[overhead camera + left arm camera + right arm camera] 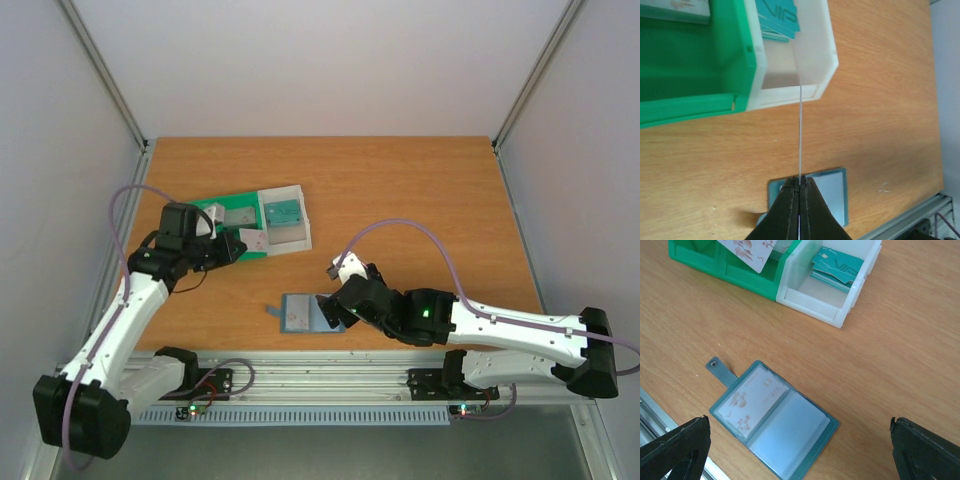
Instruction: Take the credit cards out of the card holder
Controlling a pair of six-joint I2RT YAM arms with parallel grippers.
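The card holder (pixel 790 440) lies open on the table near the front edge, and it also shows in the top view (pixel 298 312). One pale card (pixel 757 399) with a flower print sits in its left pocket; the right pocket looks empty. My right gripper (pixel 799 424) is open wide above the holder, touching nothing; in the top view (pixel 332 306) it is at the holder's right edge. My left gripper (pixel 800 180) is shut on a pale card (pixel 800 130) seen edge-on. That card (pixel 258 240) hangs by the green tray. Teal cards (pixel 836 267) lie in the white bin.
The green tray (pixel 225 212) and its white bin (pixel 298 235) stand at the left middle of the table; they also show in the left wrist view, tray (pixel 690 65) and bin (pixel 817 60). White walls enclose the table.
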